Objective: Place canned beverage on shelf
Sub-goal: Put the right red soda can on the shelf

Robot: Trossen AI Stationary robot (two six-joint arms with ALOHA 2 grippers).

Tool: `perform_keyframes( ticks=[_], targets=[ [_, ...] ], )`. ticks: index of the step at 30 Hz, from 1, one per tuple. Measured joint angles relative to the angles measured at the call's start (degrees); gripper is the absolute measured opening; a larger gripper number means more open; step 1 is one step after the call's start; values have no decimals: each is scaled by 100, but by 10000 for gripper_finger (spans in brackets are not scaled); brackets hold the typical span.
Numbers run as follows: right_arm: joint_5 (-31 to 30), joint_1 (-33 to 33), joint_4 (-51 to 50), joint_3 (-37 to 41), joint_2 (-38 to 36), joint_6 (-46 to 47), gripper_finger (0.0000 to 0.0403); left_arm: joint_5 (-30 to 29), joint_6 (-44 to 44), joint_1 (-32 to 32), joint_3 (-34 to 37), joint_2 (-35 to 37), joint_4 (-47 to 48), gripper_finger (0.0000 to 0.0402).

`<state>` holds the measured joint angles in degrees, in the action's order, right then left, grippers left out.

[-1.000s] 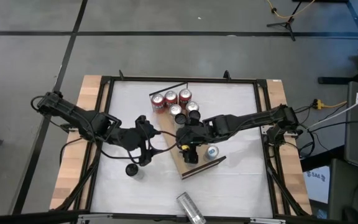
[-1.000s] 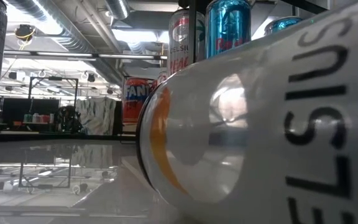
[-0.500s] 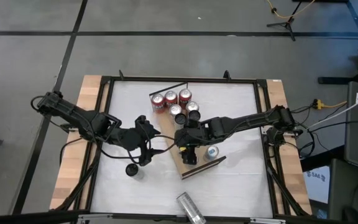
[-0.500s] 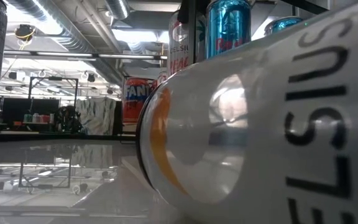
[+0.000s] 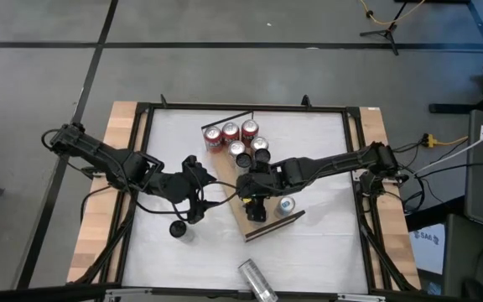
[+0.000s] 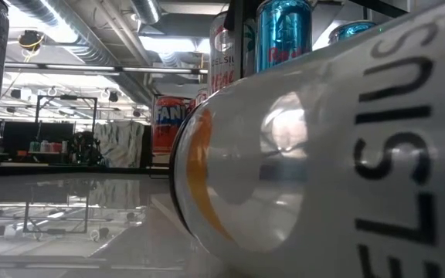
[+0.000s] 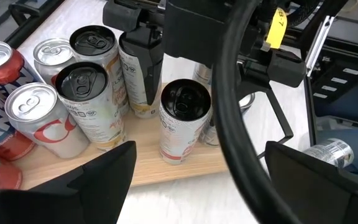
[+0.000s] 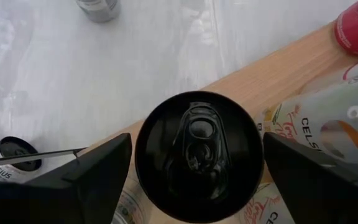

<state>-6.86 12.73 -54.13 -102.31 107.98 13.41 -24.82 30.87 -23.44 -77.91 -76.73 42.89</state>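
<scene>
Hovering over the shelf (image 5: 243, 201), my right pincer (image 5: 251, 200) spreads wide around the black-topped can (image 8: 197, 155) directly below.

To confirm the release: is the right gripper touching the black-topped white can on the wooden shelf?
Apart. The right wrist view shows both fingers open around the can.

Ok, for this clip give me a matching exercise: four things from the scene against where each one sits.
Things:
1. black-topped can
2. red cans
3. lying silver can
4. left gripper

Places:
A. on the white tabletop near the front edge
B. above the tabletop, beside the shelf
C. upright on the shelf, between the right gripper's open fingers
D. at the shelf's far end, by the black rail

Pairs: 1-C, 2-D, 3-A, 4-B
</scene>
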Motion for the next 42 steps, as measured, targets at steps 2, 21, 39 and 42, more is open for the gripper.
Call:
perform_keyframes(
  ticks=[2, 21, 39, 42],
  targets=[
    [0, 0, 2, -1, 0, 4, 356, 0, 0, 0, 0, 0, 0, 349],
    [196, -2, 8, -1, -11, -45, 259, 0, 1, 0, 0, -1, 0, 349],
    [244, 0, -139, 1, -171, -215, 256, 0, 0, 0, 0, -2, 5, 349],
    [245, 0, -246, 1, -297, -330, 249, 1, 0, 0, 0, -2, 10, 349]
  ],
)
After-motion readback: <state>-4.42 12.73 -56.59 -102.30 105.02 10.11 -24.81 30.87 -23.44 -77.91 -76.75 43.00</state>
